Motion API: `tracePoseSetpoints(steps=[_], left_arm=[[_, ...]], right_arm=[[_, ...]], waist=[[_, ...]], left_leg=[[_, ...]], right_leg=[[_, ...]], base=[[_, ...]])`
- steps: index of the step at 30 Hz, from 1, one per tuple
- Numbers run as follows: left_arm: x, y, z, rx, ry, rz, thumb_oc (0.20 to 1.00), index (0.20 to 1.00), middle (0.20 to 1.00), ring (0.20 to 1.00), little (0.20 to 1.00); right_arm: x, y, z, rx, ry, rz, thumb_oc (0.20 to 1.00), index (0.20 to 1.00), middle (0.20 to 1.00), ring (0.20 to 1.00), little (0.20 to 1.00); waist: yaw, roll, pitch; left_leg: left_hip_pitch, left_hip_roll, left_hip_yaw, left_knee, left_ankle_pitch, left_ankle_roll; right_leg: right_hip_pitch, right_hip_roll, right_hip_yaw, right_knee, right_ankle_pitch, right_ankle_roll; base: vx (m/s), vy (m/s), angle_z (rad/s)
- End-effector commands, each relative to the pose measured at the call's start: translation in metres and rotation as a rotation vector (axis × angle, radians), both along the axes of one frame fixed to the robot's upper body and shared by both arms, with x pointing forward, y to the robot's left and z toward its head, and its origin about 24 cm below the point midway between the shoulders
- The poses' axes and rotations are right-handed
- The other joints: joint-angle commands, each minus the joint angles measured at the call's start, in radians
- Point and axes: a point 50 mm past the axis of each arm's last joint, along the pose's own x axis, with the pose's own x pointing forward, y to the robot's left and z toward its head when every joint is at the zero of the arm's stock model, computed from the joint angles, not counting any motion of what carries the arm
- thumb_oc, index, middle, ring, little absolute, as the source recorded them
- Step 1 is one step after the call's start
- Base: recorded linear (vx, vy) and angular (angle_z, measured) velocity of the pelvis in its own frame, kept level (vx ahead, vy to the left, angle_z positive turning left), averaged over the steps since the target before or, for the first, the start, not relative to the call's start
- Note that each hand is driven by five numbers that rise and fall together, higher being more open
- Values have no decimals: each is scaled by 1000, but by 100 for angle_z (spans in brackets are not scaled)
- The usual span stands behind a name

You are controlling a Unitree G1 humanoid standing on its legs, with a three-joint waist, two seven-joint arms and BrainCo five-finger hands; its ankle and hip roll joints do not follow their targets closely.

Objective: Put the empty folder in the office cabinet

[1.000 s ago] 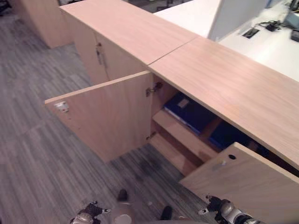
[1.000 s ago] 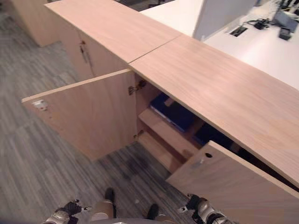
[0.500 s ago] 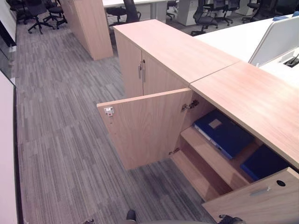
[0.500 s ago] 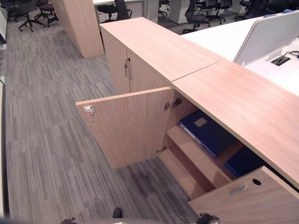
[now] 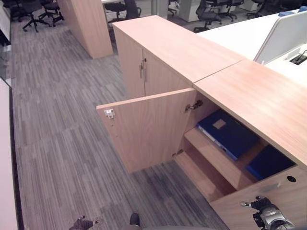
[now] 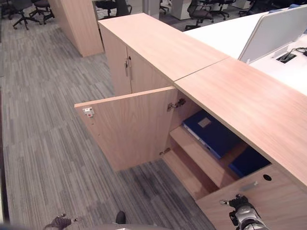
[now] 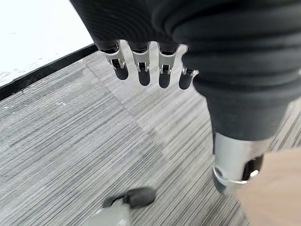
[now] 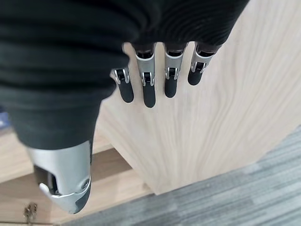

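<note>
The low wooden office cabinet (image 5: 249,91) stands with both doors swung out over the grey striped carpet (image 5: 62,143). The left door (image 5: 148,127) hangs wide open with a small white latch plate (image 5: 110,113) near its free upper corner, and the right door (image 5: 268,203) stands open toward the robot, with a dark round hole (image 5: 291,178) near its top edge. Inside, a dark blue folder (image 5: 228,134) lies flat on the upper shelf (image 5: 216,158), carrying a small pale label (image 5: 219,124) on its cover; whatever is written on it is too small to read. A second blue folder (image 5: 268,163) lies further right on the same shelf, partly hidden behind the right door. I cannot tell which of the two is the empty one. The right hand (image 5: 266,213) hangs low just in front of the right door's outer face; in its wrist view the fingers (image 8: 148,89) hang straight and loose, side by side, with the thumb (image 8: 63,181) apart, holding nothing and close to the door's wood grain. The left hand (image 5: 82,224) shows at the bottom edge of the scene above the carpet, its fingers (image 7: 141,70) likewise relaxed and straight, gripping nothing. Beyond, a closed cabinet (image 5: 163,52) adjoins on the left, with a white desk (image 5: 235,38) and office chairs (image 5: 36,9) behind.
</note>
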Motion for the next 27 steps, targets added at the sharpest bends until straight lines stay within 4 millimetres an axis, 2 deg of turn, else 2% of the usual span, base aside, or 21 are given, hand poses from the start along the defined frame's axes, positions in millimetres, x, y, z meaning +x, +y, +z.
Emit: tracePoseSetpoints(steps=[1, 3, 4, 6, 7, 9, 13, 21, 27], left_arm=[[43, 10, 44, 164, -271, -116, 1000, 1000, 1000, 1000, 1000], [46, 5, 52, 162, -338, -122, 1000, 1000, 1000, 1000, 1000], [57, 5, 73, 174, -437, -149, 1000, 1000, 1000, 1000, 1000], [69, 8, 86, 202, -484, -165, 1000, 1000, 1000, 1000, 1000], [69, 9, 86, 202, -484, -165, 1000, 1000, 1000, 1000, 1000], [87, 10, 102, 238, -539, -191, 1000, 1000, 1000, 1000, 1000], [117, 1, 117, 265, -587, -267, 1000, 1000, 1000, 1000, 1000], [154, -7, 126, 291, -582, -317, 1000, 1000, 1000, 1000, 1000], [165, -11, 129, 293, -579, -339, 1000, 1000, 1000, 1000, 1000]], right_arm=[[-12, 6, -9, 11, 21, -88, 1000, 1000, 1000, 1000, 1000], [-20, 18, -19, 49, 48, -108, 1000, 1000, 1000, 1000, 1000], [-28, 28, -26, 86, 72, -111, 1000, 1000, 1000, 1000, 1000], [-32, 34, -31, 107, 92, -102, 1000, 1000, 1000, 1000, 1000], [-32, 34, -31, 107, 92, -102, 1000, 1000, 1000, 1000, 1000], [-35, 39, -34, 126, 113, -86, 1000, 1000, 1000, 1000, 1000], [-34, 42, -35, 136, 122, -65, 1000, 1000, 1000, 1000, 1000], [-31, 45, -35, 136, 130, -31, 1000, 1000, 1000, 1000, 1000], [-32, 47, -37, 139, 136, -23, 1000, 1000, 1000, 1000, 1000]], waist=[[47, 2, 9], [55, -2, 9], [56, -4, 7], [52, -5, 3], [53, -5, 4], [44, -8, -2], [25, -16, -8], [-13, -26, -24], [-29, -30, -29]], left_leg=[[16, -2, -16, 10, -110, -3], [16, -11, -17, 10, -113, 4], [17, -16, -16, 10, -117, 8], [21, -22, -11, 10, -120, 11], [21, -22, -11, 10, -120, 11], [25, -29, -2, 10, -126, 15], [36, -38, 14, 10, -140, 24], [60, -52, 53, 10, -162, 37], [75, -53, 81, 10, -170, 43]], right_leg=[[-45, -97, -6, 4, 38, 74], [-45, -104, -3, 2, 43, 81], [-45, -111, -1, 0, 48, 88], [-47, -116, 6, 0, 52, 93], [-47, -116, 7, 0, 52, 93], [-49, -124, 14, 0, 58, 98], [-54, -133, 32, 0, 66, 106], [-60, -145, 63, 0, 85, 119], [-70, -145, 84, 0, 94, 124]], base=[[-3, 57, 26], [7, 58, 27], [19, 70, 3], [16, 65, -4], [7, 62, -5], [6, 65, -8], [5, 49, -9], [7, 40, -16], [4, 21, -18]])
